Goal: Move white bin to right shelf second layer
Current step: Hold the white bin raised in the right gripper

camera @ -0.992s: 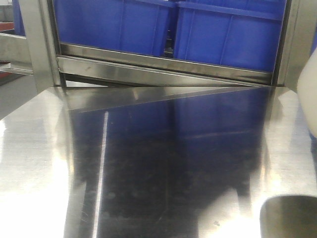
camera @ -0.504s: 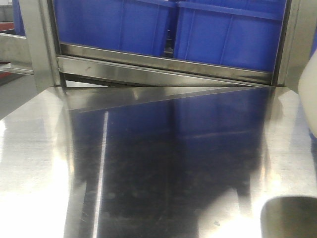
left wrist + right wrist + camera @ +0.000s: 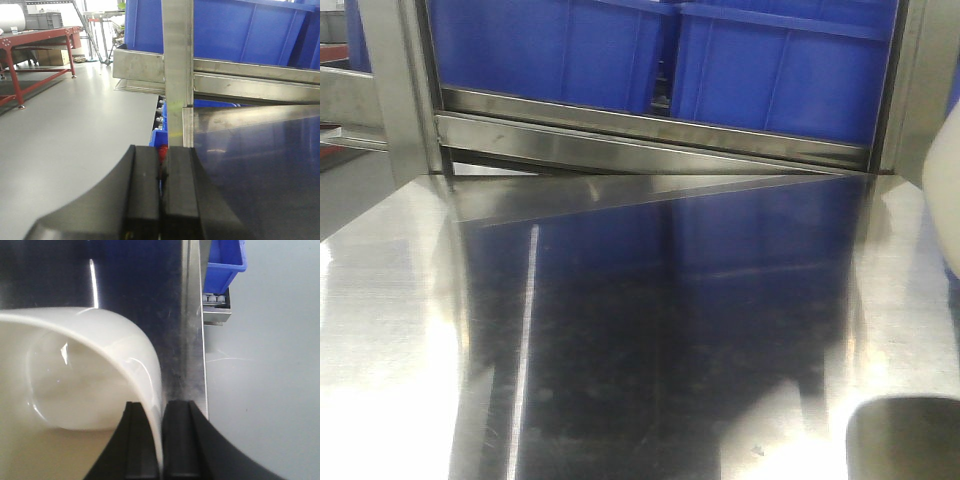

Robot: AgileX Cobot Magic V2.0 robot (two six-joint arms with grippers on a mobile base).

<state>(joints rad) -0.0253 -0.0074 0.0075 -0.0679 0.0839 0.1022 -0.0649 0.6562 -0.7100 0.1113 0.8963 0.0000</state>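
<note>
One step done, by my reading: right end effector [image 3: 161, 440] clamped on the white bin [image 3: 75, 370] wall, bin at the steel bench's [image 3: 620, 330] right edge, 3 o'clock in front view; carry and shelf placement are left. Only the right wrist view shows that grip; the left wrist view alone shows left end effector [image 3: 161, 200] clenched, empty.

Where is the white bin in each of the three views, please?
Front view: the white bin is at the right edge, cut off.
Left wrist view: not in it.
Right wrist view: the bin fills the lower left, its wall pinched by the right gripper.
Shared landmark: the steel deck, seen in all three.
</note>
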